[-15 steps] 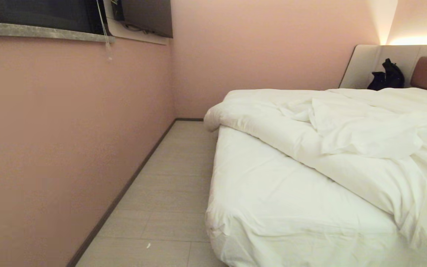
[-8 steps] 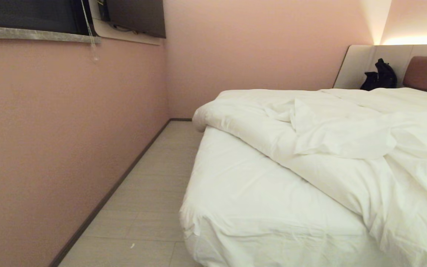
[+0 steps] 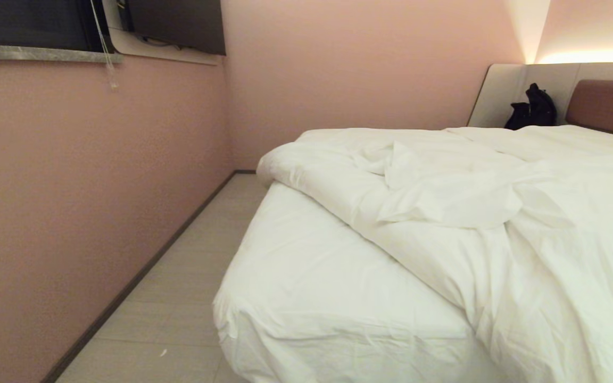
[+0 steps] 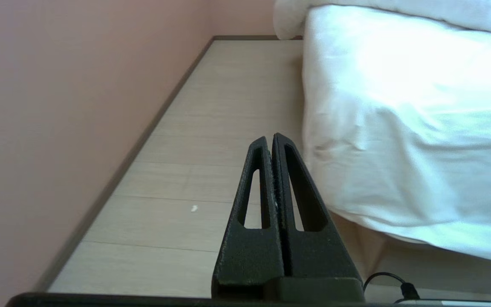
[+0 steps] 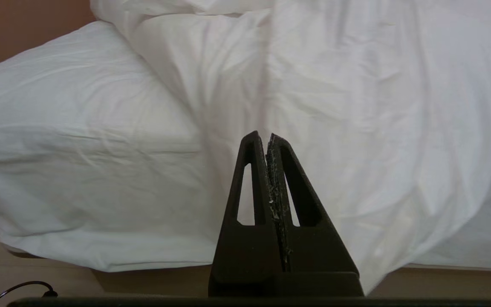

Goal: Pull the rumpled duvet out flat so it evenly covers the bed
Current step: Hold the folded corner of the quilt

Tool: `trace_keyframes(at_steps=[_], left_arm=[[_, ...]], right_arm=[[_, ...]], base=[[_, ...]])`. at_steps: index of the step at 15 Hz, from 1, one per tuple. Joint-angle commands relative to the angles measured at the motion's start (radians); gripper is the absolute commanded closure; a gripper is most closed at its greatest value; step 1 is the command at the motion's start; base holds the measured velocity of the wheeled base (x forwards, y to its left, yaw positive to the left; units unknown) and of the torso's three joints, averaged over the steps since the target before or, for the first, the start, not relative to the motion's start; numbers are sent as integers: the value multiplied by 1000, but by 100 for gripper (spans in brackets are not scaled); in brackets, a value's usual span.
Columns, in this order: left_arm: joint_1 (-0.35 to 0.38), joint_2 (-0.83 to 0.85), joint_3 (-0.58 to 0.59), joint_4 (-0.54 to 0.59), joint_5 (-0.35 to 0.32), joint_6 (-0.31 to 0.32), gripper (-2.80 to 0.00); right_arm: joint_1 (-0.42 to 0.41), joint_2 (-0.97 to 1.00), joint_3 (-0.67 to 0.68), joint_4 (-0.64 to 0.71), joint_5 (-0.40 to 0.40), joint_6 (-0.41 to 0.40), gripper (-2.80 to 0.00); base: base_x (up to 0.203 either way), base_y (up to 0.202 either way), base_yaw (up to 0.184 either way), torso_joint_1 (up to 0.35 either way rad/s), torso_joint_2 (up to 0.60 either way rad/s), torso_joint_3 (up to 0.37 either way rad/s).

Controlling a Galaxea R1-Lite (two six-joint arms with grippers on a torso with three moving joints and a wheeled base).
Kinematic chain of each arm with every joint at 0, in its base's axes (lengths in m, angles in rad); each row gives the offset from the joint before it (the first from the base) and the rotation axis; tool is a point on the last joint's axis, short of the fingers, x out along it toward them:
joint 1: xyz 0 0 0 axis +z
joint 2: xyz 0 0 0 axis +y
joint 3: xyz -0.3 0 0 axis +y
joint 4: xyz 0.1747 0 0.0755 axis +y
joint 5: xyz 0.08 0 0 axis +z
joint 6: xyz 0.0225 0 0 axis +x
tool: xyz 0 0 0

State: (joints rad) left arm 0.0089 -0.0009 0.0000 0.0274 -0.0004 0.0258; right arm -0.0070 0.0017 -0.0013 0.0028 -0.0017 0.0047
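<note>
Head view first: the duvet is a thick, puffy white thing, all soft creases, bunched up diagonally across the bed with one rolled, rounded corner poking out over the edge toward the pink wall. It covers the far and right part of the mattress and spills down the near right side, so the near left corner is just bare sheet, thin and tight with fine wrinkles where it tucks under. Up at the head end there's a brown padded headboard set in a pale panel, and a small black bag-like thing sitting by it. The floor is pale wood-look planks with a dark skirting strip.

Neither arm shows up there. In the left wrist view the left gripper hangs low over the floor beside the bed corner, its black slotted, wedge-shaped fingers pressed together on nothing. Right wrist view, same deal: right gripper pinched closed and empty, pointing at the duvet where it drapes over the bed's side, not touching it.

Compared with a second ago, the whole scene has slid left in the head view, so the camera has moved, not the bedding. More of the headboard shows now.
</note>
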Motion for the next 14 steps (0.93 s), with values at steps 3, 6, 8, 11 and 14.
trace_keyframes(at_steps=[3, 6, 8, 11, 14], left_arm=[[0, 1, 0, 0, 0, -1, 0], [1, 1, 0, 2, 0, -3, 0], [2, 1, 0, 1, 1, -3, 0], [0, 1, 0, 2, 1, -3, 0], [1, 1, 0, 2, 0, -3, 0]], right_arm=[[-1, 0, 0, 0, 0, 0, 0], [-1, 0, 0, 0, 0, 0, 0], [-1, 0, 0, 0, 0, 0, 0], [-1, 0, 0, 0, 0, 0, 0], [0, 0, 0, 0, 0, -1, 0]], base=[[0, -193, 0, -1, 4, 4], [0, -193, 0, 2, 1, 3], [0, -194, -1, 3, 2, 2], [0, -192, 1, 2, 1, 2], [0, -193, 0, 2, 4, 1]])
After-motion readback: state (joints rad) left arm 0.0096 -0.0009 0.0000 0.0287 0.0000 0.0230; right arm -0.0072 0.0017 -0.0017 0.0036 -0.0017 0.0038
